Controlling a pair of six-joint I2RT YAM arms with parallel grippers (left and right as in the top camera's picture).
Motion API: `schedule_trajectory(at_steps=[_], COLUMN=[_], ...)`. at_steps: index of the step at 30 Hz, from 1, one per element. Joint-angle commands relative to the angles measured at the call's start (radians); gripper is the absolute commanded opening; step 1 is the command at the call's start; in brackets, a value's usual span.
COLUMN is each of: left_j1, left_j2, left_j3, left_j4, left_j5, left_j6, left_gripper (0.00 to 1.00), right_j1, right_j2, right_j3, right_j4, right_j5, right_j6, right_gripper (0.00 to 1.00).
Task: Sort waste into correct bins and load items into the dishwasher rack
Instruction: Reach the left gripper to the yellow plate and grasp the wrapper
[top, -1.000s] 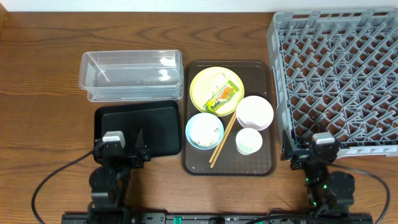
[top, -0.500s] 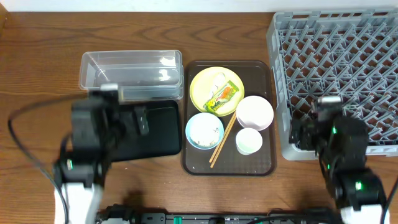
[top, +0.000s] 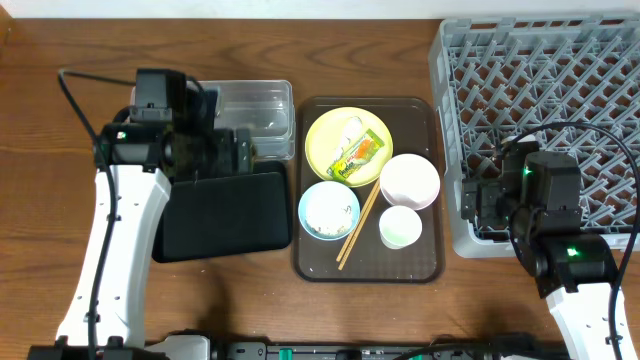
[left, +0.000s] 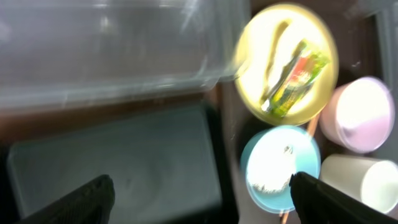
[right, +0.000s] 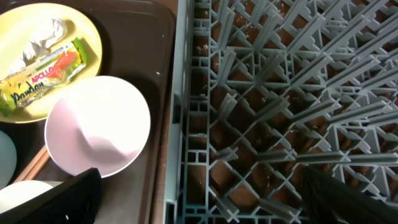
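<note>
On the brown serving tray (top: 432, 262) stand a yellow plate (top: 330, 150), a light-blue bowl (top: 328, 210) with pale grains inside, a white bowl (top: 409, 180) and a small white cup (top: 400, 227). The plate carries a snack wrapper (top: 360, 155) and a white scrap (top: 346, 130). Wooden chopsticks (top: 358, 225) lie between the bowls. My left gripper (top: 243, 152) is open and empty over the seam of the clear tub (top: 268, 105) and black tray (top: 225, 215). My right gripper (top: 470, 203) is open and empty over the grey rack's (top: 540, 100) left wall. The white bowl (right: 96, 124) and wrapper (right: 43, 78) show in the right wrist view.
The left wrist view is blurred; it shows the tub (left: 112, 50), black tray (left: 112, 168), plate (left: 255, 93) and light-blue bowl (left: 280, 168). The rack's lattice (right: 280, 93) fills the right wrist view beside the serving tray's rim (right: 163, 74). Bare wooden table lies at the front.
Both arms rose from the table's front edge. The left swung back and right to the tub; the right moved back to the rack's left wall. No object moved.
</note>
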Motion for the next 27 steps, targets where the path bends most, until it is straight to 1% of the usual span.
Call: schedule_trajectory(at_steps=[1,2,4,6,9,12,14,21,27], left_j1=[-0.059,-0.114,-0.18,-0.24,-0.326,-0.389,-0.408,-0.42,-0.42], left_j2=[0.0,0.01,0.031,0.06,0.123,0.208,0.268,0.46,0.567], left_j3=[0.023,0.023,0.023,0.023,0.023,0.023,0.023,0.023,0.023], left_j4=[0.082,0.156,0.228,0.287,0.365,0.43,0.46,0.512,0.537], left_j5=[0.074,0.031,-0.046,-0.089,-0.137,-0.143,-0.143,-0.142,-0.084], left_j6=[0.076,0.101,0.121,0.169,0.212,0.247,0.249,0.249,0.245], left_gripper=[0.91,0.91,0.91,0.91,0.91,0.91,0.91,0.86,0.75], right_j1=[0.013,0.013,0.013,0.013,0.013,0.013,0.013,0.013,0.013], right_j2=[-0.003,-0.003,-0.003,-0.003,-0.003,-0.003,-0.002,-0.003,-0.003], right_j3=[0.026,0.026,0.026,0.026,0.026,0.026,0.026,0.026,0.026], right_j4=[-0.001,-0.001,-0.001,-0.001,-0.001,-0.001,-0.001,-0.001,-0.001], right_j5=[0.01,0.01,0.01,0.01,0.01,0.01,0.01,0.01,0.01], right_j6=[0.011,0.011,0.011,0.011,0.011,0.011,0.011,0.011,0.011], right_gripper=[0.99,0.99,0.99,0.99,0.99,0.99,0.99,0.99,0.99])
